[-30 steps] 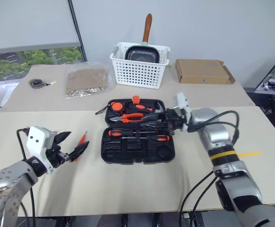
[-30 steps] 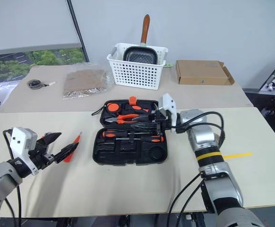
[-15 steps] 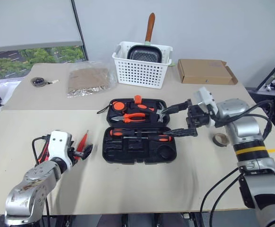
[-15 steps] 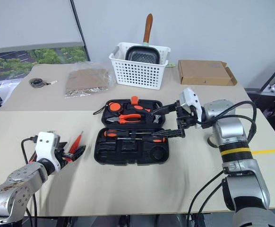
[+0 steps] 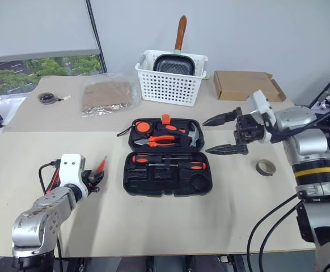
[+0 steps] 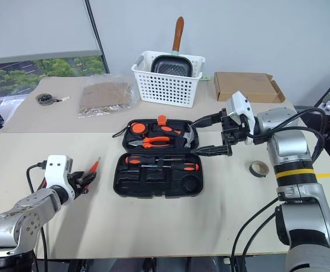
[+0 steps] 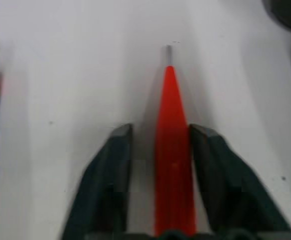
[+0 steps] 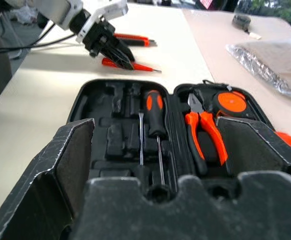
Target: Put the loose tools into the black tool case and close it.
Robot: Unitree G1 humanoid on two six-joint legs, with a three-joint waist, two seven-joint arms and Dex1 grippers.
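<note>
Black tool case (image 5: 166,157) lies open and flat in the middle of the bench (image 5: 153,218), its two halves side by side. The far half holds orange-handled pliers (image 5: 162,139), a round orange-and-black piece at its left end and a small hammer head at its right end. The near half holds two long-shafted screwdrivers (image 5: 170,164) with black-orange handles lying along its far edge; several of its moulded slots are bare. A small orange latch (image 5: 164,119) sticks up from the far rim.

To the left of the case, apart from it, a short orange screwdriver (image 7: 171,150) lies on the bench, with the left tool (image 5: 94,179) down over it. In the left wrist view its two fingers stand close on either side of the orange handle; whether they already press on it cannot be told. Another orange-and-black hand tool (image 8: 131,39) lies just beyond, near the left tool.

The right tool (image 5: 226,135) hangs above the bench just past the right end of the case, pointing toward it, its fingers spread wide apart and holding nothing.

A roll of tape (image 5: 265,167) lies on the bench to the right. At the back stand a white perforated basket (image 5: 169,79) holding a dark pan, a flat cardboard box (image 5: 246,85) and a clear plastic bag (image 5: 108,94).
</note>
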